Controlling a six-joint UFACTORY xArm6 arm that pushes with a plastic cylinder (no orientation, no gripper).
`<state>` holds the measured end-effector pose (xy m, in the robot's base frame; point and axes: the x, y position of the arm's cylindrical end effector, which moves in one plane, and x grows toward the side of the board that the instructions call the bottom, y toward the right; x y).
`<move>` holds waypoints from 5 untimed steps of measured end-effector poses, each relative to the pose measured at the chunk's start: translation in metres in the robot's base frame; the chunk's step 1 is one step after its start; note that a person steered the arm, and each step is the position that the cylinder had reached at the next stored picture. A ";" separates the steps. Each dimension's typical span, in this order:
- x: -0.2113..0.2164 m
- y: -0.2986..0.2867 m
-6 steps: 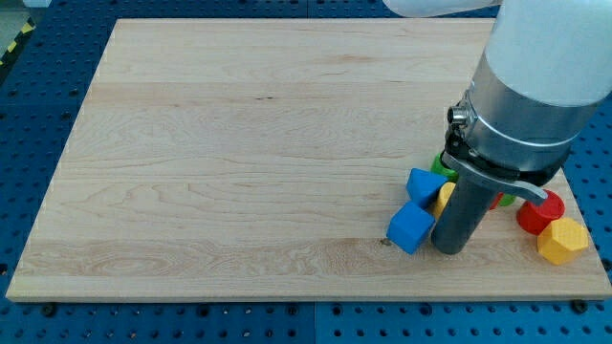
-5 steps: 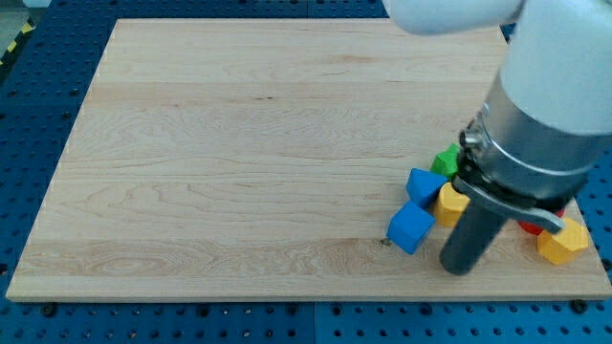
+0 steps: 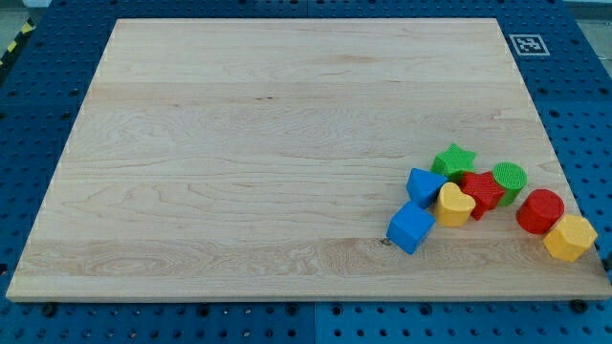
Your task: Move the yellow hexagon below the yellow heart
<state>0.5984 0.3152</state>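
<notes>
My tip is out of frame, so I cannot tell where it sits. The yellow hexagon [image 3: 570, 237] lies at the table's [image 3: 239, 143] lower right, well right of the yellow heart [image 3: 454, 204], touching the red cylinder [image 3: 540, 211].

1. Square black-and-white fiducial marker [image 3: 529, 44], on the blue perforated table just outside the wooden board's corner in the upper right of the frame; a coded pattern only, with no legible letters or digits.
2. Yellow-and-black hazard striping [image 3: 14, 46] at the far upper left of the frame, on the blue perforated table [image 3: 29, 134] beside the board; a warning pattern without wording.
3. No readable words, brand names or numbers anywhere else: none on the board's surface, none on the coloured blocks at the lower right.
</notes>
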 end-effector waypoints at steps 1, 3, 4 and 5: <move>-0.018 -0.018; -0.020 -0.099; -0.016 -0.107; -0.009 -0.114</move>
